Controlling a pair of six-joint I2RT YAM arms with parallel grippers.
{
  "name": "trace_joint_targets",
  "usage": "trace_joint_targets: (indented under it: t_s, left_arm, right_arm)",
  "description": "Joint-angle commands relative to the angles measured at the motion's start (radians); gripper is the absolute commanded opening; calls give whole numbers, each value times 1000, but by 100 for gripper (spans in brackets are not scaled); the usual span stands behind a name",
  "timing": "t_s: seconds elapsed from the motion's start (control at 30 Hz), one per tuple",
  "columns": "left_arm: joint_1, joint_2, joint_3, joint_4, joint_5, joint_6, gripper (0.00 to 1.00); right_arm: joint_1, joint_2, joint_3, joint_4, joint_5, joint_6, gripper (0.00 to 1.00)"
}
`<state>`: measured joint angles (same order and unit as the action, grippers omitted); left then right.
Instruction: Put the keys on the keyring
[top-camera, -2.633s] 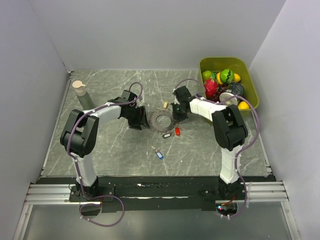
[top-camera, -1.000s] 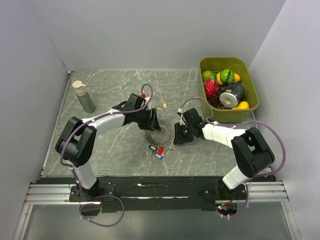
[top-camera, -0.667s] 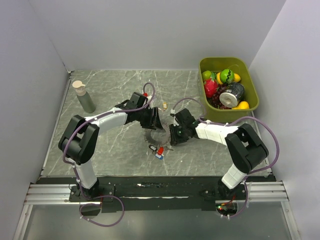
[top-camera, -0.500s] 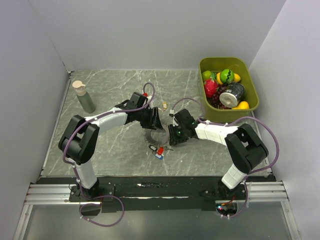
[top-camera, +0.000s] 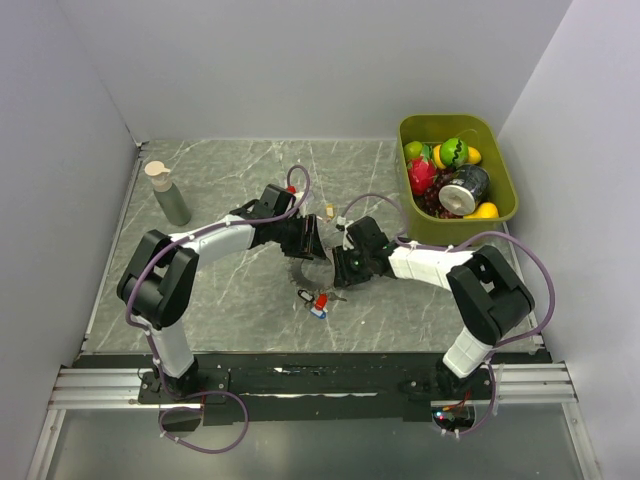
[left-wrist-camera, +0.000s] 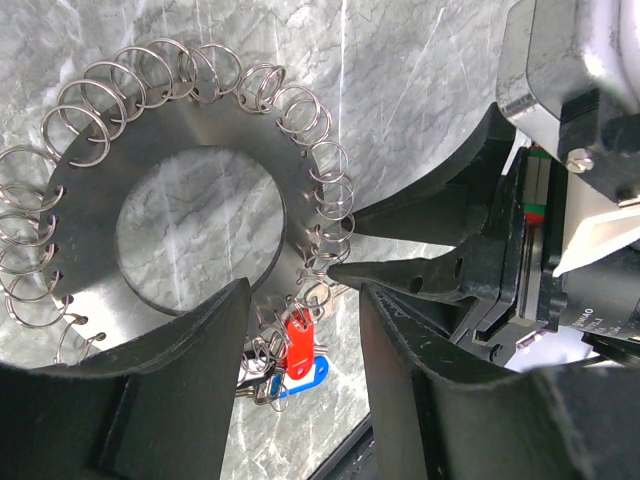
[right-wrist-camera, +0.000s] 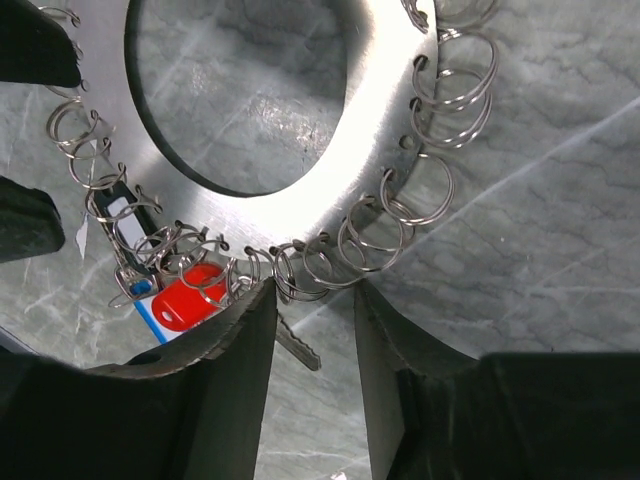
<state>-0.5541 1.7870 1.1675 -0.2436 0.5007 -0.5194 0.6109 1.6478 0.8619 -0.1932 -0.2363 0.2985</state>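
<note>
1. The keyring (left-wrist-camera: 90, 215) under your left claw (left-wrist-camera: 305, 300) is a bare steel-grey plate. It glints white in the right wrist view and is fringed with silvery wire loops.
2. That claw's fingers (left-wrist-camera: 140, 400) are black. Between them you see a red tag (left-wrist-camera: 297, 335) with a blue key head (left-wrist-camera: 305, 375) just below it.
3. Your right claw (right-wrist-camera: 313, 290) is black too.
4. The table (top-camera: 220, 300) around both claws is grey-green marble with pale veins.
5. Just beyond the left claw lies a tan key (top-camera: 329, 211).
6. Well to the right of the right claw, an olive-green bin (top-camera: 447, 120) holds green, yellow and red pieces.
7. Well to the left of the left claw, the bottle (top-camera: 172, 203) is grey-green with a beige cap.
</note>
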Motion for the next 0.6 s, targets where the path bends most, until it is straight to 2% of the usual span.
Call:
trace_joint_targets:
  t_s: [0.0,0.23,0.4,0.57]
  left_arm:
    - [-4,-14,24,32,19,-13,53]
    - [-4,-15,12,38,16,-8,53]
    - [-4,-14,6,32,16,-1,53]
    - [-4,-14,3,33,18,4,53]
  right_arm:
    - [7,15,12,54,3,7,42]
    - [-3,-9,5,95,-32,54,42]
    - [-65,-40,-92,254,-162,143,42]
    - [-118,-105,-185,370,-224,185,43]
